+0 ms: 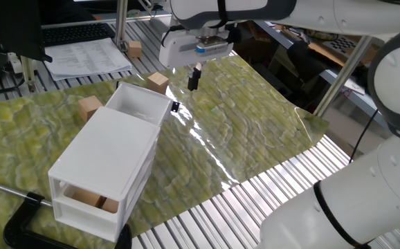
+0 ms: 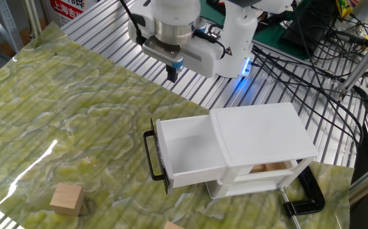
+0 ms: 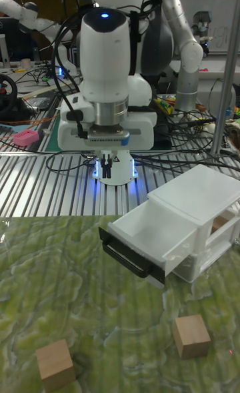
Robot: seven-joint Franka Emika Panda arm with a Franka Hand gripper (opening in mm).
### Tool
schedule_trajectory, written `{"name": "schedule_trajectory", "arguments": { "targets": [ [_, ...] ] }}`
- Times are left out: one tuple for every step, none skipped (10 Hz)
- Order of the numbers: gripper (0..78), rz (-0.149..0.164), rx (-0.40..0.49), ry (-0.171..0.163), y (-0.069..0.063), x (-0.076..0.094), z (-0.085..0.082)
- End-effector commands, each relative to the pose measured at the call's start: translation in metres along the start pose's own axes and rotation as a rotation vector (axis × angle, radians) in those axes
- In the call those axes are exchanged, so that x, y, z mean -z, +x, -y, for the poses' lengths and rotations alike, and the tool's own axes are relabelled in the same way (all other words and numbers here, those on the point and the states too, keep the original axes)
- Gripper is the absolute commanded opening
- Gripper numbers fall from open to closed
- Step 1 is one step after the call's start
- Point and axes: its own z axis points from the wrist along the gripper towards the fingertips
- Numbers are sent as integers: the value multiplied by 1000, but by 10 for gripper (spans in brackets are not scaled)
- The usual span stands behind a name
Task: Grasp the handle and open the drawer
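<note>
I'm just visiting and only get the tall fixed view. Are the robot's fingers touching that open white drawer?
Observer: No. The other fixed view shows the fingers closed together, apart from the drawer and its handle.
Operator: Anything behind the cabinet?
Observer: A black clamp sits at the rear corner of the cabinet.
Operator: I count two wooden cubes. Any more?
Observer: Yes, another cube lies off the mat.

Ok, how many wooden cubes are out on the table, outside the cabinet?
3. One cube by the open drawer; one left of the cabinet; one on the slats near the papers. Others sit inside the cabinet, partly hidden.
</note>
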Motion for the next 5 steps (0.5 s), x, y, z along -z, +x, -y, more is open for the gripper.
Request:
{"name": "schedule_trajectory", "arguments": {
  "targets": [
    [11,16,-8,21,53,-37,4],
    [11,16,-7,20,53,-37,4],
    [11,15,-6,21,53,-37,4],
    [11,11,-2,21,54,-38,4],
    [11,12,-1,19,55,-38,4]
  ]
}}
